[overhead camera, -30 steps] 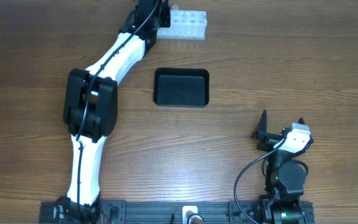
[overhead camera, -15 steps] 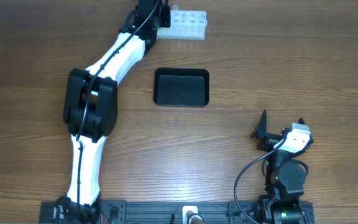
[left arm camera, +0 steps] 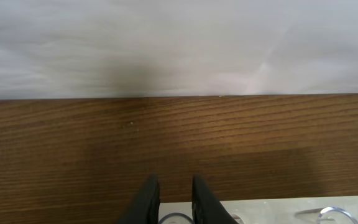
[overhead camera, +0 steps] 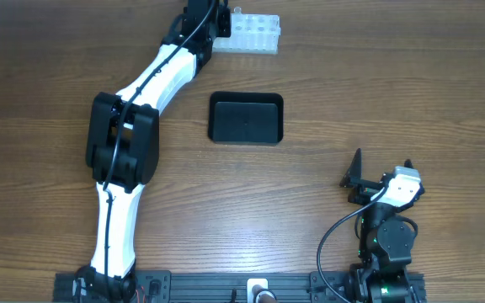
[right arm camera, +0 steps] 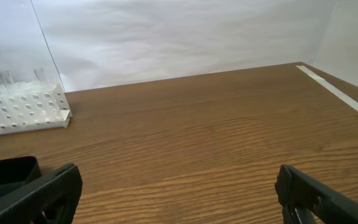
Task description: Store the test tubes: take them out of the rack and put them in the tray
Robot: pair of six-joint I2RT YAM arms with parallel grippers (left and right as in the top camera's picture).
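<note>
Left tool (left arm camera: pixel 173 186) narrow, pinching a test tube (left arm camera: pixel 174 218) in the rack (overhead camera: pixel 253 32). Right tool (right arm camera: pixel 179 186) wide, well above the counter (overhead camera: pixel 411 84).

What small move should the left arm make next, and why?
Probably raise the left claw straight up, once its grip is sure: it stands at the rack, a test tube rim beneath it, and the tray holds nothing.

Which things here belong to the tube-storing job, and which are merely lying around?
Job: rack; test tubes standing in it; black tray; left gripper at the rack; right gripper, open, near its base.
Around: wooden table; white tape strip.
</note>
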